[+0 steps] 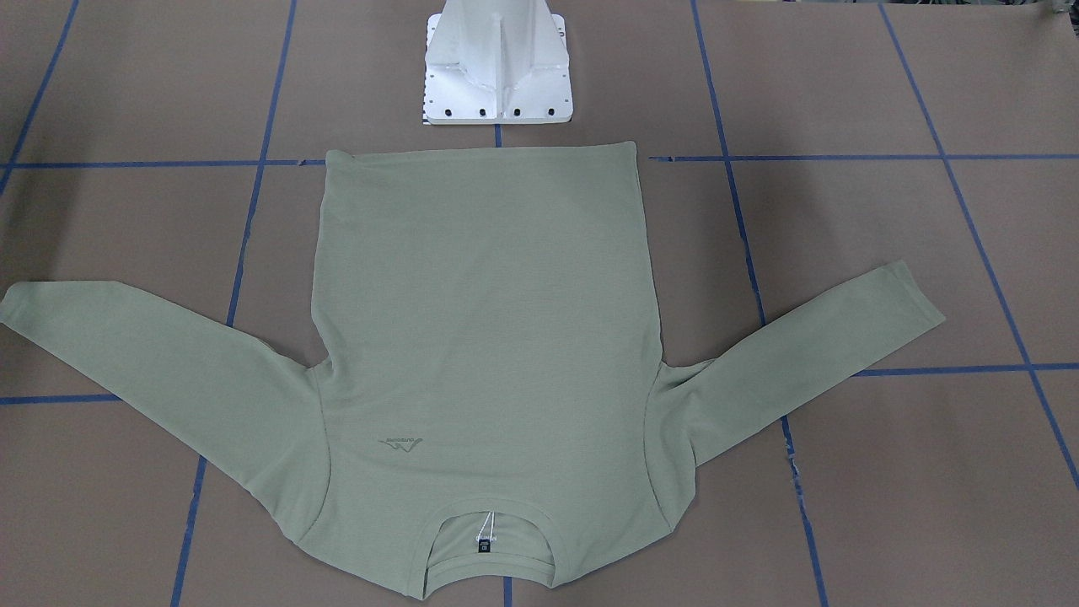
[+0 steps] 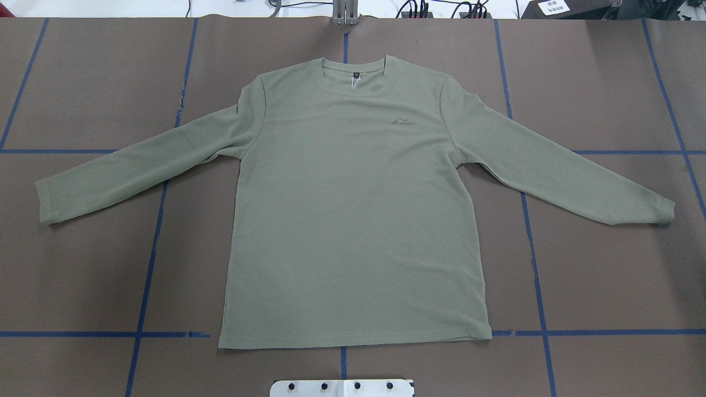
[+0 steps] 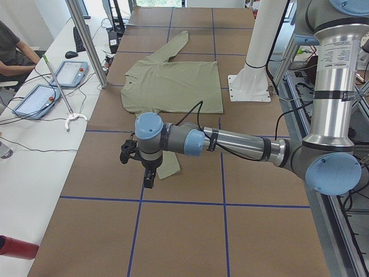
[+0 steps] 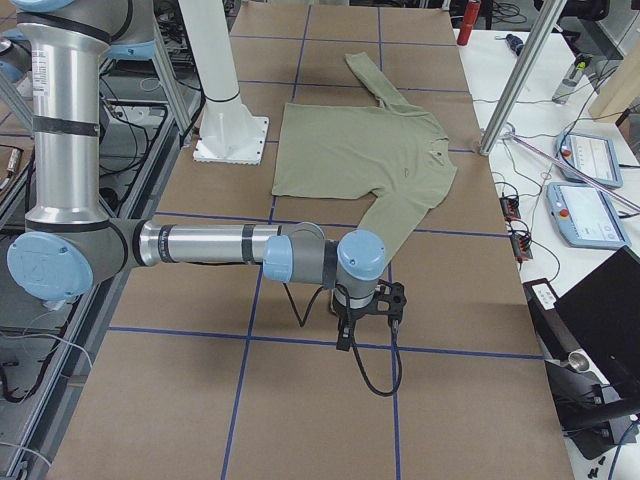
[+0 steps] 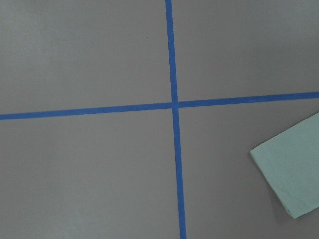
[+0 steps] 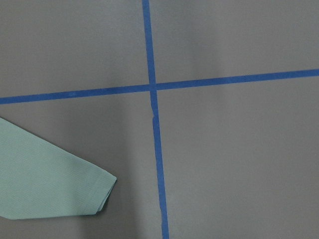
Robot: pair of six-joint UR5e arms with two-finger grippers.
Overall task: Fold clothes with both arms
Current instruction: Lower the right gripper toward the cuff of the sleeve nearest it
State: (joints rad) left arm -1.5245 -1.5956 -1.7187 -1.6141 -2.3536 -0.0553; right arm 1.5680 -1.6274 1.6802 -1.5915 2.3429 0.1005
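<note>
**A:** What takes up the most room?

**B:** The brown surface (image 2: 83, 275), ruled into squares by blue tape lines (image 2: 146, 275). The white pedestal (image 1: 497, 76) stands at its robot-side edge.

**A:** And the arms?

**B:** Each one reaches out low over the surface, well out to its own side of the pedestal. The left arm (image 3: 242, 144) shows only in the left side view and the right arm (image 4: 200, 245) only in the right side view.

**A:** Where is the shirt?

**B:** The sage-green shirt (image 2: 353, 220) lies flat and face up, straight out from the pedestal. Its hem is just in front of the base plate and its neck is on the far side. Both sleeves are spread wide, slanting back toward the pedestal's side of the surface.

**A:** What about the pincers?

**B:** The left pincer (image 3: 149, 178) hangs from its wrist, pointing down near the end of the sleeve on the pedestal's left. The right pincer (image 4: 345, 335) does the same on the pedestal's right, a little past that sleeve's end. I cannot tell whether either is released or clenched. Neither appears to be touching the cloth.

**A:** What do the wrist cameras show?

**B:** Each shows a tape crossing and one cuff. The left cuff (image 5: 294, 169) and the right cuff (image 6: 94, 194) both lie flat.

**A:** And the smallest details?

**B:** There is a faint chest logo (image 2: 404, 122). A dark label (image 2: 356, 73) sits inside the neck, at the end of the shirt farthest from the pedestal.
</note>
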